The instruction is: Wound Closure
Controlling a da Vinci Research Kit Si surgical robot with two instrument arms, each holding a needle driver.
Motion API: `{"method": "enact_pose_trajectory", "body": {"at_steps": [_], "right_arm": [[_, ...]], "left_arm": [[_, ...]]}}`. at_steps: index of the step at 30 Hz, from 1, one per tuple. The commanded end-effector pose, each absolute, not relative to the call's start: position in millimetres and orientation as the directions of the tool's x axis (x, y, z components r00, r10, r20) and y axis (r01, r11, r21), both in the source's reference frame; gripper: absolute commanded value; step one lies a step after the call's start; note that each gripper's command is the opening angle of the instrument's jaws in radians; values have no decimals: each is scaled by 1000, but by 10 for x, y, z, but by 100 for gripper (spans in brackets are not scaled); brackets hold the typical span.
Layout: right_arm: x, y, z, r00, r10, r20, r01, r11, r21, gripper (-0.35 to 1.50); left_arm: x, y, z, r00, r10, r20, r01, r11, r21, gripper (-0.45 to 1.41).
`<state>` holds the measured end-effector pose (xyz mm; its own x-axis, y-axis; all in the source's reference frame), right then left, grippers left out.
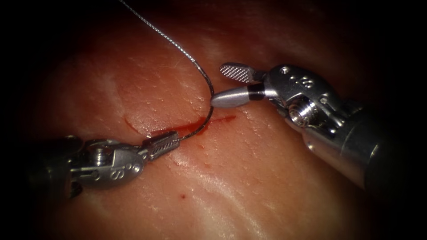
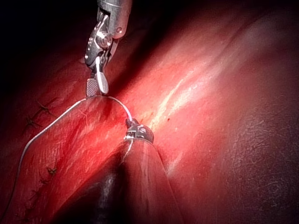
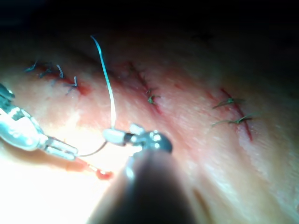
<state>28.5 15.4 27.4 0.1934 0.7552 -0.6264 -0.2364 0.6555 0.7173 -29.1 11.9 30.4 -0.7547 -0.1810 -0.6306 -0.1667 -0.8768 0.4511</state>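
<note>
Nearest, the left gripper [image 1: 162, 144] is clamped on one end of the curved needle [image 1: 205, 122], which arcs over the red fluid [image 1: 195, 126] in the cut [image 1: 178, 130]; whether its tip enters the tissue [image 1: 249, 186] is unclear. The needle is thin, stiff, smooth steel, likely slippery; it is best grasped on its body, away from the point. Beyond, the right gripper [image 1: 231, 84] stands open, empty, beside the thread [image 1: 164, 35], a fine, limp, braided strand.

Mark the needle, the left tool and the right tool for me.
needle [image 1: 209, 120]: endoscope view, mid-curve over the cut.
left tool [image 1: 162, 144]: endoscope view, jaws shut on the needle's end.
right tool [image 1: 231, 84]: endoscope view, between open jaws.
</note>
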Motion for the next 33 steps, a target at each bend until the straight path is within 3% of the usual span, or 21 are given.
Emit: {"method": "enact_pose_trajectory", "body": {"at_steps": [1, 20, 21, 22, 23, 24, 25, 26, 32, 33], "right_arm": [[295, 160, 280, 195, 751, -631, -235, 660, 713, 63], [311, 159, 274, 192, 751, -632, -227, 661, 716, 42], [312, 158, 274, 192, 750, -633, -224, 661, 716, 39], [313, 157, 275, 192, 747, -636, -211, 664, 717, 19], [313, 157, 275, 192, 747, -636, -211, 664, 717, 19], [314, 157, 275, 193, 746, -637, -207, 666, 717, 5], [314, 156, 276, 190, 745, -639, -203, 667, 717, -23], [314, 155, 277, 193, 743, -640, -197, 669, 717, -35], [312, 158, 278, 180, 742, -646, -188, 670, 718, -35], [312, 158, 278, 180, 742, -646, -188, 670, 718, -35]], "left_arm": [[-296, 120, 309, -755, -182, -630, -166, -876, 452, -45], [-295, 121, 311, -761, -188, -621, -159, -873, 460, -45], [-295, 121, 311, -761, -188, -621, -159, -873, 460, -45], [-295, 121, 310, -761, -188, -621, -159, -873, 460, -45], [-295, 121, 310, -761, -188, -621, -159, -873, 460, -45], [-295, 121, 310, -761, -188, -620, -159, -873, 460, -45], [-295, 121, 310, -760, -189, -622, -159, -874, 460, -45], [-295, 121, 310, -758, -190, -624, -158, -874, 459, -45], [-298, 120, 311, -732, -213, -648, -145, -880, 452, -45], [-299, 121, 311, -726, -210, -654, -145, -884, 445, -15]]}}
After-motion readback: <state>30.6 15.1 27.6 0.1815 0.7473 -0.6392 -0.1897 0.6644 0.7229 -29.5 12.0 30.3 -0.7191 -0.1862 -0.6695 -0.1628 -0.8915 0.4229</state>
